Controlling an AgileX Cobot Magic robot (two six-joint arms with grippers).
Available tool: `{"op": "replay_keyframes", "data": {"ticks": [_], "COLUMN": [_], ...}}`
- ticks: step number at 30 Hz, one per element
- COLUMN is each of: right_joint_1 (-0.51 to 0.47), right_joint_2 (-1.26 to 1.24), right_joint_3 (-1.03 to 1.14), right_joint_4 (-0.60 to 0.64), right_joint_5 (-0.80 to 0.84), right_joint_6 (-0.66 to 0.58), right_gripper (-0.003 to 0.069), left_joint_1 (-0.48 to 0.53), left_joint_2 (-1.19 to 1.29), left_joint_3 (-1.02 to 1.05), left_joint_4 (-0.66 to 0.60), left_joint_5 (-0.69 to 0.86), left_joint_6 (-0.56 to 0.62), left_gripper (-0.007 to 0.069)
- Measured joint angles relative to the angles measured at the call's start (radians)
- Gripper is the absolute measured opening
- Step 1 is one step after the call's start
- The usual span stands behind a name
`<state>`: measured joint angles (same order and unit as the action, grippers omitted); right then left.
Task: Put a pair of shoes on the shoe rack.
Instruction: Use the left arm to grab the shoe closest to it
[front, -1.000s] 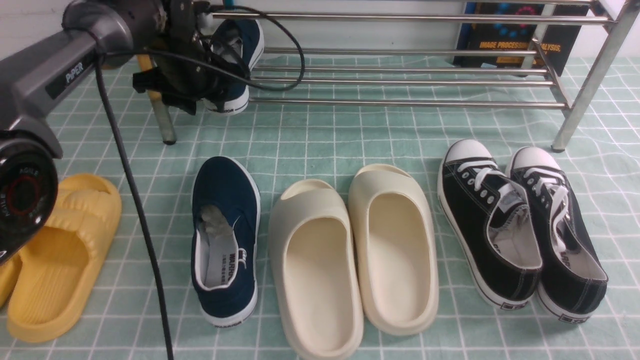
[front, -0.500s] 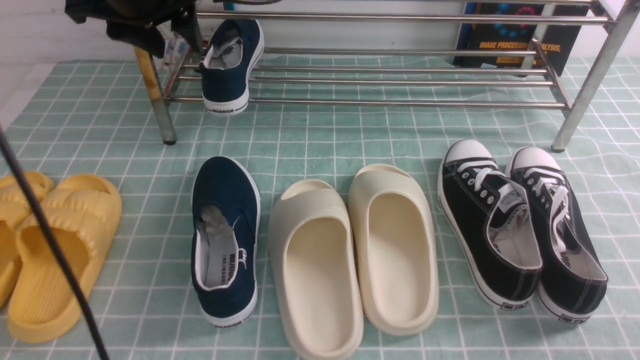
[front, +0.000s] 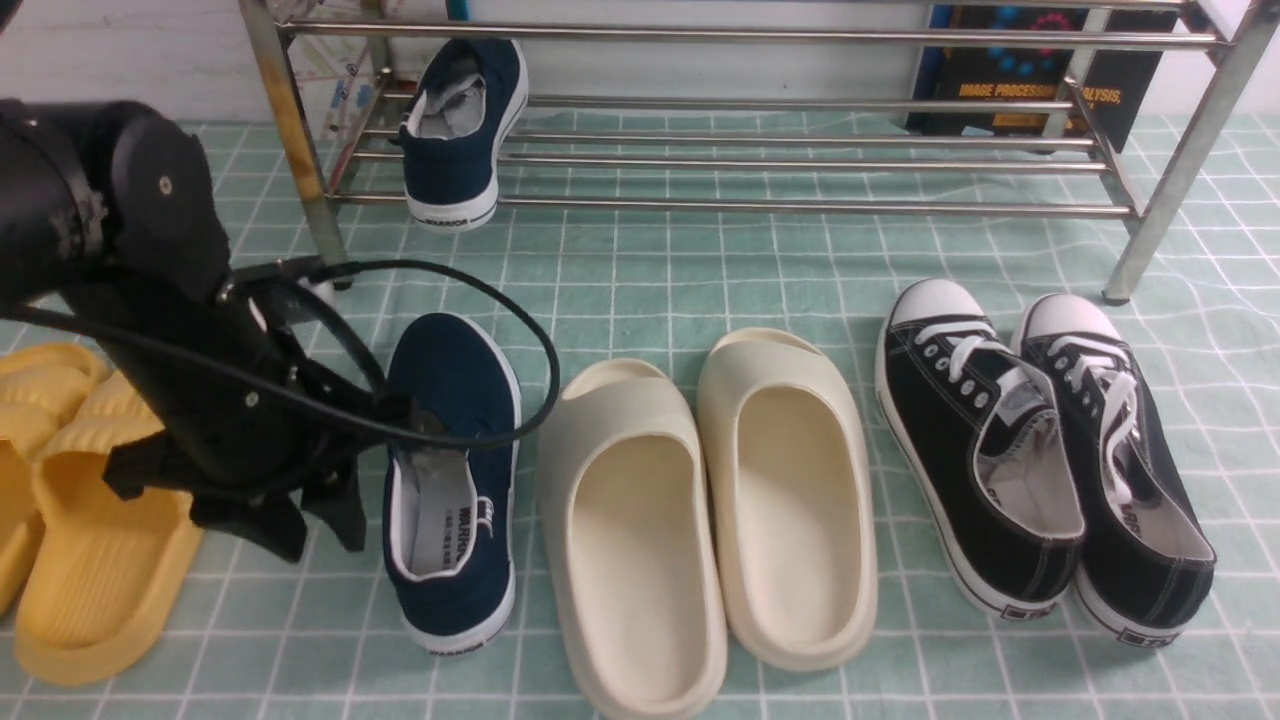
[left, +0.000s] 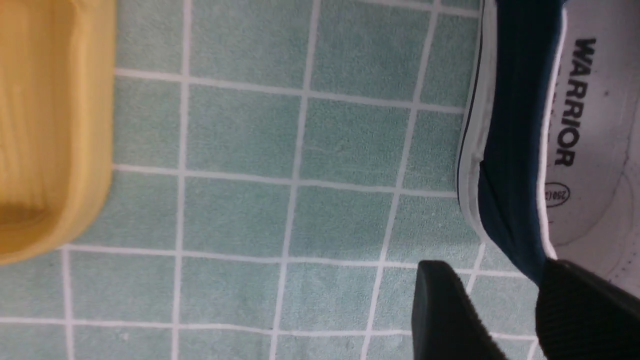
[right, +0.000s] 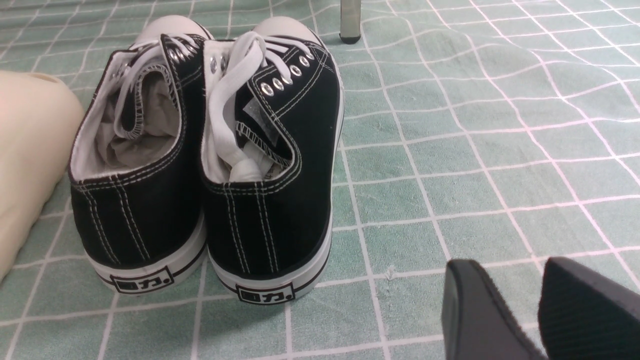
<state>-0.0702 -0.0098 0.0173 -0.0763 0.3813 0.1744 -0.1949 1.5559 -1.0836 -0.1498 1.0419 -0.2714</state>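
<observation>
Nearest us on the tabletop, the second navy canvas slip-on lay beside the cream slides, its opening toward us and its toe toward the rack. We judged that we were at its pickup, with half the pair placed. Our left gripper was close beside its outer edge, jaws parted and holding nothing. The next move, we reckoned, called for setting one finger inside the opening and the other outside, then closing on the side wall and lifting; a careless approach might have nudged the shoe into the slides.

The shoe was dark blue, with a white rubber sole, white piping and a grey-white insole printed "WARRIOR"; it sat upright and looked soft enough to fold under a pinch. Our right gripper also stood with its jaws apart, nothing between them, near the black lace-ups.

Farther off, the first navy slip-on rested at the left end of the steel shoe rack, on its lower shelf, heel toward us.
</observation>
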Motion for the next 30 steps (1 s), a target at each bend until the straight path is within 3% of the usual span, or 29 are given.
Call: {"op": "replay_keyframes", "data": {"ticks": [10,21,24,30], "right_joint_1": [0.0,0.0,0.0,0.0], "right_joint_2": [0.0,0.0,0.0,0.0], "right_joint_3": [0.0,0.0,0.0,0.0], "right_joint_4": [0.0,0.0,0.0,0.0], "right_joint_5": [0.0,0.0,0.0,0.0], "right_joint_6": [0.0,0.0,0.0,0.0], "right_gripper": [0.0239,0.0239,0.0239,0.0239], "left_joint_1": [0.0,0.0,0.0,0.0], "left_joint_2": [0.019,0.145,0.163,0.164], "left_joint_3": [0.02,0.02,0.02,0.001], "left_joint_4": [-0.04,-0.12,-0.133,-0.122], "left_joint_5": [-0.18,-0.226,-0.225,-0.202], "left_joint_6": [0.01,0.061,0.099,0.148], "left_gripper": [0.0269,0.0267,0.0234,0.0032]}}
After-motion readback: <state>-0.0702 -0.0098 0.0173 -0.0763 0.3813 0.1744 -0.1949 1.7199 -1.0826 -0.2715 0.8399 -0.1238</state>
